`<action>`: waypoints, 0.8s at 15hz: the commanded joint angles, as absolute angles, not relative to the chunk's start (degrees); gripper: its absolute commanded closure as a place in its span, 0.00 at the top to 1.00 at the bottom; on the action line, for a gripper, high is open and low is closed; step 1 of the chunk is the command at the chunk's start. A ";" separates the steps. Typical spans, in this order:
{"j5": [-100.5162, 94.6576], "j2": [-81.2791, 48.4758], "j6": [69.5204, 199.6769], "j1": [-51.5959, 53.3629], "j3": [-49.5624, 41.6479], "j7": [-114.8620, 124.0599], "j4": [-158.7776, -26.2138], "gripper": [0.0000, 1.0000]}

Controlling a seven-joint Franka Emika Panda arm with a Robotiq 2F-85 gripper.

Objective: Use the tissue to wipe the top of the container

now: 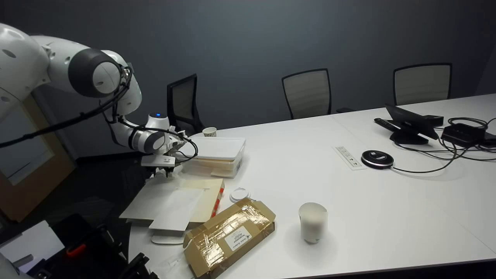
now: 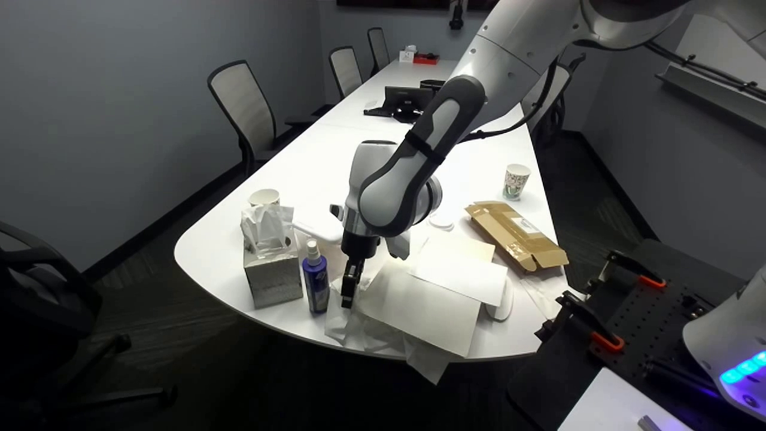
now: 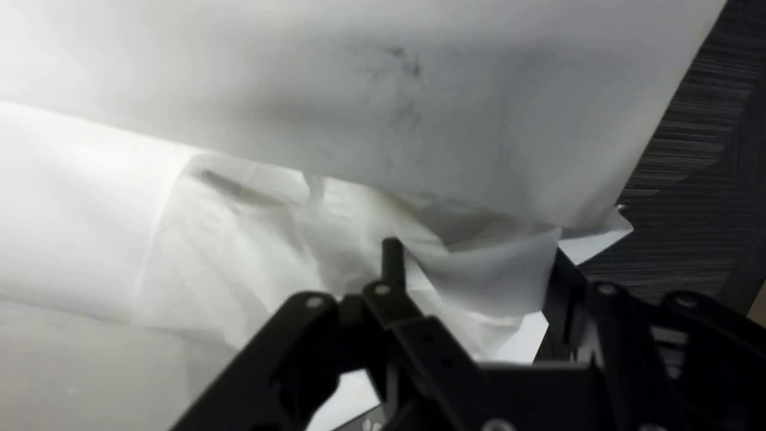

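The tissue (image 3: pixel 257 239) is thin, white, crumpled soft paper. In the wrist view it lies partly under a flat white sheet, with folds between my fingers. In an exterior view the tissue (image 2: pixel 339 323) spreads near the table's rounded edge. My gripper (image 3: pixel 476 266) is open, its two black fingers wide apart around some of the tissue. The gripper also shows low and pointing down in both exterior views (image 1: pixel 162 170) (image 2: pixel 350 290). The container (image 1: pixel 211 148) is a shallow clear-sided box with a flat white lid, just beside the gripper. The arm partly hides its lid (image 2: pixel 323 232).
A tissue box (image 2: pixel 274 280) and a blue spray bottle (image 2: pixel 316 281) stand close beside the gripper. Flat white sheets (image 2: pixel 422 305) lie on its other side. A brown packet (image 1: pixel 232 237), a white disc (image 1: pixel 240 194) and paper cups (image 1: pixel 313 224) (image 1: pixel 209 132) are on the table.
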State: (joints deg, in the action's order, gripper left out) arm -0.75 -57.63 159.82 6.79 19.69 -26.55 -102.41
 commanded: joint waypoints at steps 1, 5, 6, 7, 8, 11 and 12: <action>-2.35 -57.63 160.15 6.72 19.85 -24.15 -102.07 0.27; -2.07 -57.36 160.30 6.02 20.24 -24.24 -102.49 0.00; -1.74 -57.20 160.31 5.38 20.76 -24.41 -102.70 0.00; -1.28 -56.49 160.52 4.70 21.33 -24.29 -103.42 0.00; -0.99 -56.07 160.23 4.09 21.92 -24.24 -103.75 0.00; 0.19 -54.36 159.42 0.84 25.13 -24.45 -105.28 0.00; 0.60 -53.48 158.81 -0.18 26.29 -24.39 -105.87 0.00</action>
State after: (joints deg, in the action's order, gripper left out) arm -0.68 -57.26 159.82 2.90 23.11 -25.52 -102.54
